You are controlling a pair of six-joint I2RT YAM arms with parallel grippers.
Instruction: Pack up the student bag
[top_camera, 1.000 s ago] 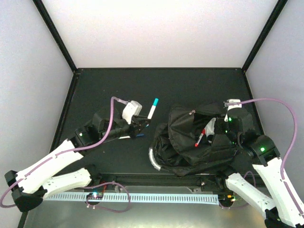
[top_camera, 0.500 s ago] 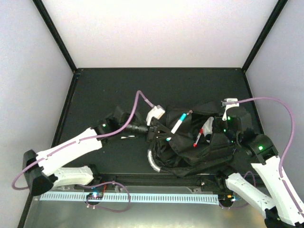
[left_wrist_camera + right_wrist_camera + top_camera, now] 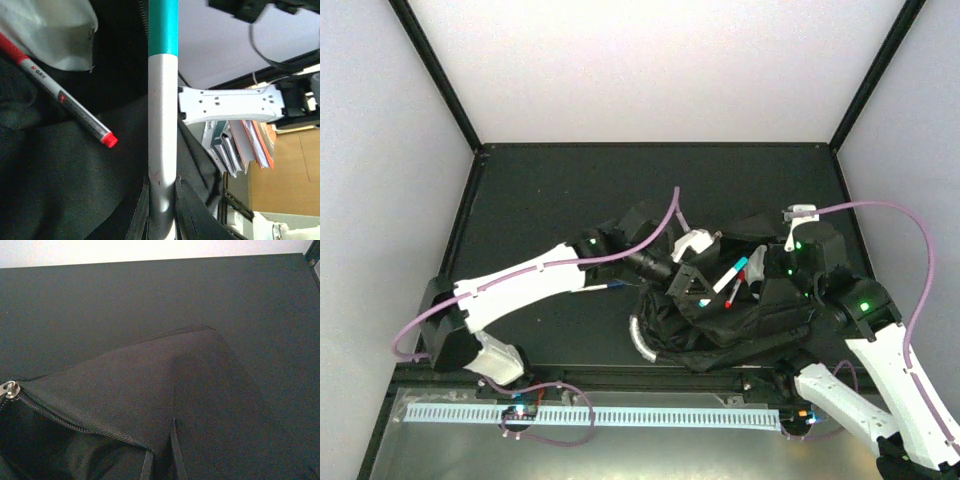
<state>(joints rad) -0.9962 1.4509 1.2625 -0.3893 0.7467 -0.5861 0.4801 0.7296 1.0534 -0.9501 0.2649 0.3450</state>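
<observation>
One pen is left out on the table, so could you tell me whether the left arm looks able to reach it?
Probably yes, once freed: the pen lies on bare table near its forearm, but the left hand grips a teal-capped marker over the backpack.

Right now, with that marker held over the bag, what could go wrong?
The left hand grips the teal-capped marker only near one end, so it may swing or slip and land outside the student bag. The right hand pinches just an edge of fabric; if that slips, the opening could sag shut. The red pen lying on the folds could be knocked.
</observation>
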